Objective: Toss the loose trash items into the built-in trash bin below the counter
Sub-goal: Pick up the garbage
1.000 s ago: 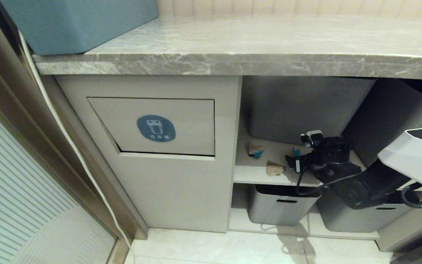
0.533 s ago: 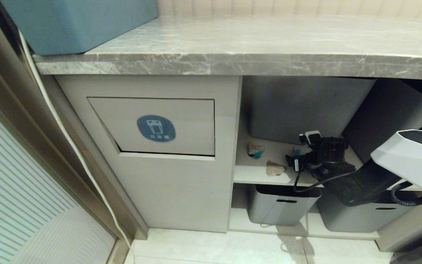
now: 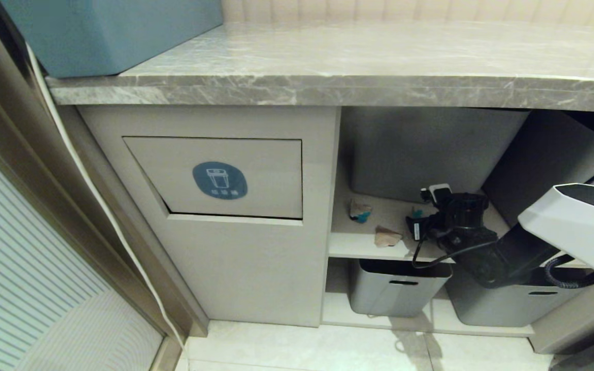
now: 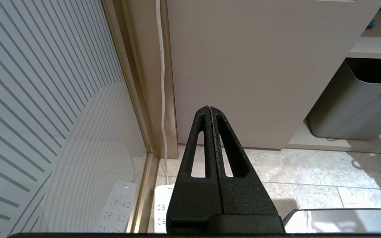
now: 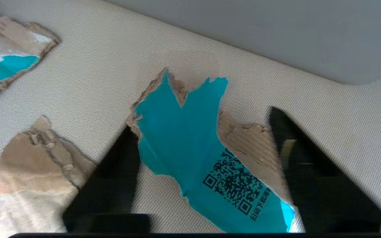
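Observation:
Three torn cardboard scraps lie on the open shelf (image 3: 359,246) below the marble counter (image 3: 328,93): one with a teal patch (image 3: 360,210), a plain brown one (image 3: 387,236), and a teal one (image 3: 417,211) at my right gripper (image 3: 414,220). In the right wrist view that teal scrap (image 5: 190,145), printed with a QR code, lies flat between the fingers of my right gripper (image 5: 201,118), which is open and astride it. The brown scrap (image 5: 28,172) lies beside it. The built-in trash bin flap (image 3: 225,178), with its blue sticker, is closed to the left. My left gripper (image 4: 209,107) hangs shut near the floor.
A large grey tub (image 3: 421,149) stands at the back of the shelf, close behind the scraps. Two grey tubs (image 3: 397,288) (image 3: 503,304) sit on the shelf below. A blue-grey box (image 3: 111,31) is on the counter. A white cable (image 3: 96,196) runs down to a power strip (image 4: 162,205).
My right arm has pushed a little further onto the shelf, toward the teal scrap. Its fingers have narrowed slightly. The scraps and the left arm have not moved.

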{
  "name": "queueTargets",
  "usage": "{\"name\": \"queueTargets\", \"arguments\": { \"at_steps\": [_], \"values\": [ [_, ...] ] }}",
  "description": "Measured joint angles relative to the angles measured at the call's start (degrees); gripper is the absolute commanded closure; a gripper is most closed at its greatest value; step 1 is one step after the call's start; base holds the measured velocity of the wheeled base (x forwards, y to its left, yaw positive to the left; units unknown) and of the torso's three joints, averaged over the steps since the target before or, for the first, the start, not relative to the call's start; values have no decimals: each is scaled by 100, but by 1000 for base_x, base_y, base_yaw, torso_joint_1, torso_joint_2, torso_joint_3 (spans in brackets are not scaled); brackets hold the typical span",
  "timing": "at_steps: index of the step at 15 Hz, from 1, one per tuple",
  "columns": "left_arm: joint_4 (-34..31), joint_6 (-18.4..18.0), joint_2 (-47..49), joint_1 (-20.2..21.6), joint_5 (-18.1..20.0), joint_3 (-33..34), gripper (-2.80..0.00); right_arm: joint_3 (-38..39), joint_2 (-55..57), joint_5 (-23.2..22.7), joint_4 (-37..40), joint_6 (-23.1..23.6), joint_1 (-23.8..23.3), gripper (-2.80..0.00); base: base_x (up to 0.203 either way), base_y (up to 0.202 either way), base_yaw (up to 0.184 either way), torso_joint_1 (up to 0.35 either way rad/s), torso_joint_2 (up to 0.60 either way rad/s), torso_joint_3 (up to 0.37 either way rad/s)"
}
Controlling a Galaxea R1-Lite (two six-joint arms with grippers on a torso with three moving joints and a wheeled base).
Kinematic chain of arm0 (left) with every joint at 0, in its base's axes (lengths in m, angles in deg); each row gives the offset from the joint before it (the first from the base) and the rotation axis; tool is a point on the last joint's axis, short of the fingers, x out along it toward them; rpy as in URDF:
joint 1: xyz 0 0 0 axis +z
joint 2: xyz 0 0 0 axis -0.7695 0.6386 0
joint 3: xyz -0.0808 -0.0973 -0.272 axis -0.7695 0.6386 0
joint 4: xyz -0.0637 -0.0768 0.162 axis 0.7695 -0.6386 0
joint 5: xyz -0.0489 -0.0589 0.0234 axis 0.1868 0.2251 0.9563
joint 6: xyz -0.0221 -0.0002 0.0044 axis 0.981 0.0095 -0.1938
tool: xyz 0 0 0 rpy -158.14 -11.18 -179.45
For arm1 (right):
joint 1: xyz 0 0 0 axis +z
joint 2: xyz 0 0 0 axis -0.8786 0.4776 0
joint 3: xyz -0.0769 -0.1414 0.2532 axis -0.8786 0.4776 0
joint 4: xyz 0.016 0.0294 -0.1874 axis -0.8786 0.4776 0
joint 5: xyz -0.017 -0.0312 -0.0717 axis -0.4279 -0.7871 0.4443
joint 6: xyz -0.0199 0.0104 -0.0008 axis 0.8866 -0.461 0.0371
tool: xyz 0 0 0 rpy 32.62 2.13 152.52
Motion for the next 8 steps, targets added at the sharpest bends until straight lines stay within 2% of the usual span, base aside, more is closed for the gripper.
{"name": "queueTargets", "arguments": {
  "at_steps": [8],
  "values": [
    [2,0,0,0,0,0,0,-96,54,-6,52,-105,-34,0,0,0,0,0,0,0]
  ]
}}
